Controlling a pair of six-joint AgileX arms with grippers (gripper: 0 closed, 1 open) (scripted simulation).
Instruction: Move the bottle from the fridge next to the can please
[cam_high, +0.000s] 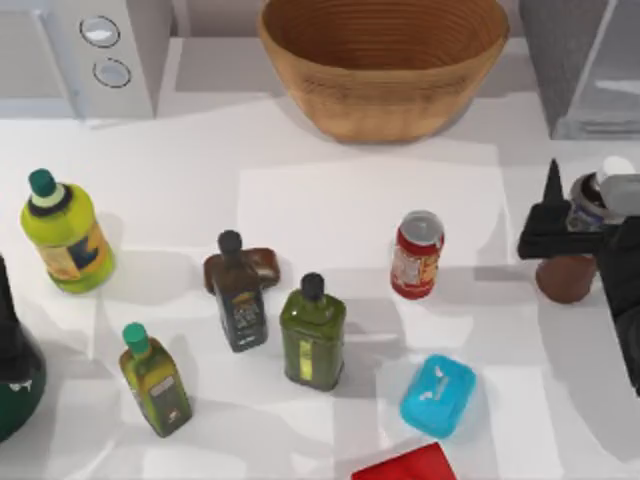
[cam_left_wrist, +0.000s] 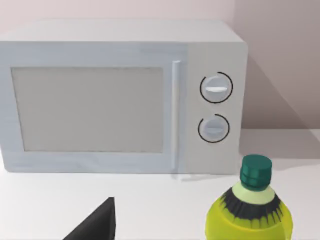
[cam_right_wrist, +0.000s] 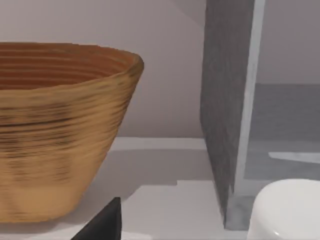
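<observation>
The right gripper (cam_high: 578, 222) stands at the right edge of the table (cam_high: 370, 210), in front of the fridge (cam_high: 585, 65). Its dark fingers are beside the upper body of the bottle (cam_high: 566, 278), at the grey label just below the white cap (cam_high: 612, 168). The fingers have not yet closed on the bottle. The reddish-brown base of the bottle shows directly beneath the gripper and appears to rest on the table, outside the fridge.

The can (cam_high: 416, 254) stands upright to the left of the gripper, apart from the bottle with bare table between them. A blue soap-like block (cam_high: 438, 396) lies nearer the front, below and left of the gripper. The wicker basket (cam_high: 383, 62) sits at the back, left of the fridge.

In the right wrist view, the white cap (cam_right_wrist: 287, 210) sits close under the camera, with the fridge's grey wall (cam_right_wrist: 226, 100) just beyond it and the basket (cam_right_wrist: 60, 130) off to the side.

The left arm (cam_high: 12, 350) is parked at the left edge of the table; whether its fingers are open cannot be told. Its wrist view faces the white appliance (cam_left_wrist: 120, 97) and the yellow-green bottle (cam_left_wrist: 252, 210).
</observation>
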